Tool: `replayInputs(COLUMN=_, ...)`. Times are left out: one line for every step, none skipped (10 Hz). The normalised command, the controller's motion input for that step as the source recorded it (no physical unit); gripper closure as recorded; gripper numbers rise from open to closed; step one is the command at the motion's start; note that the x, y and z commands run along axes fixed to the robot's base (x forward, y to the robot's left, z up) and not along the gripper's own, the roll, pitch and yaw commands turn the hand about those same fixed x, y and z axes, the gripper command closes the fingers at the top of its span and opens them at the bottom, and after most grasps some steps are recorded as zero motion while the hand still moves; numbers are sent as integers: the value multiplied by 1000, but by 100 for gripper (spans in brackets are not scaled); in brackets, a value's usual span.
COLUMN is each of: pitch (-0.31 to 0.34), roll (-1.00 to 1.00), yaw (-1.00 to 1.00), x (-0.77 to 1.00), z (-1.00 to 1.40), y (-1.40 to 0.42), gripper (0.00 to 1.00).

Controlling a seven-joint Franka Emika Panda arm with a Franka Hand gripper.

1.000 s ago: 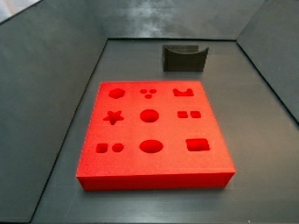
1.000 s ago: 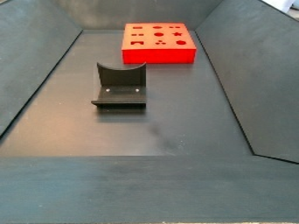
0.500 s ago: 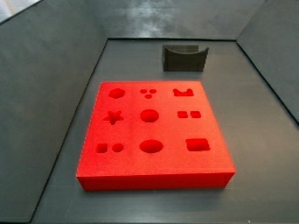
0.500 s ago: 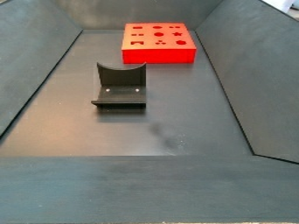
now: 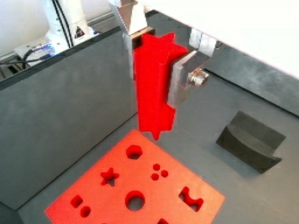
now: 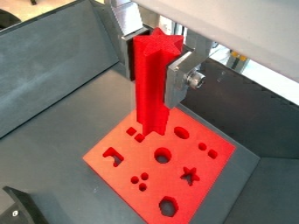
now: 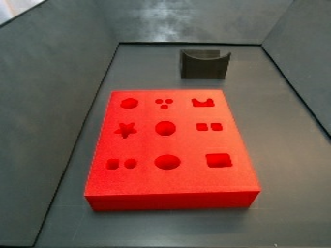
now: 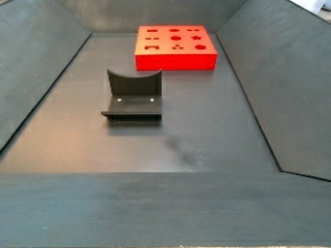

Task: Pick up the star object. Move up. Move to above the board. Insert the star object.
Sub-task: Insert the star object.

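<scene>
Dark grey floor (image 8: pixel 181 145) with grey walls all round. In both wrist views we see silver two-finger gripper (image 5: pixel 158 54) (image 6: pixel 155 63) pinching tall bright red star peg (image 5: pixel 153 87) (image 6: pixel 149 83), upright, up in air over big flat red board with shaped holes (image 5: pixel 100 198) (image 6: pixel 111 150). Gripper not seen in side views. Dark L-shaped fixture (image 8: pixel 132 95) (image 7: pixel 204 63) stands apart from board (image 7: pixel 175 189) (image 8: pixel 175 61).

Dark grey matte floor (image 7: pixel 278 145): flat bright red rectangular board (image 7: pixel 168 189) with shaped recesses; dark L-shaped bracket fixture (image 8: pixel 132 97), apart. Gripper (image 5: pixel 158 54) above, in both wrist views.
</scene>
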Motion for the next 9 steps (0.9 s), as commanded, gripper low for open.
replayInputs(pitch=-70, roll=0, yaw=0, x=-9, z=-354, y=0, gripper=100)
replayInputs(pitch=-89, roll=-16, yaw=0, x=-29, z=-523, y=-43, gripper=100)
replayInputs(pitch=-94, roll=0, yaw=0, x=-6, z=-697, y=-131, gripper=100)
replayInputs(pitch=-94, roll=0, yaw=0, x=-9, z=-840, y=-197, gripper=100)
replayInputs(pitch=-100, roll=23, yaw=0, x=-60, z=-951, y=-229, gripper=100)
replayInputs(pitch=-84, roll=29, yaw=0, x=-157, z=-1000, y=-237, gripper=100)
replayInputs(pitch=-84, roll=0, yaw=0, x=-189, z=-1000, y=-237, gripper=100)
replayInputs(pitch=-93, roll=0, yaw=0, x=-171, z=-1000, y=-243, gripper=100)
replayInputs(pitch=-101, roll=0, yaw=0, x=-154, z=-1000, y=-243, gripper=100)
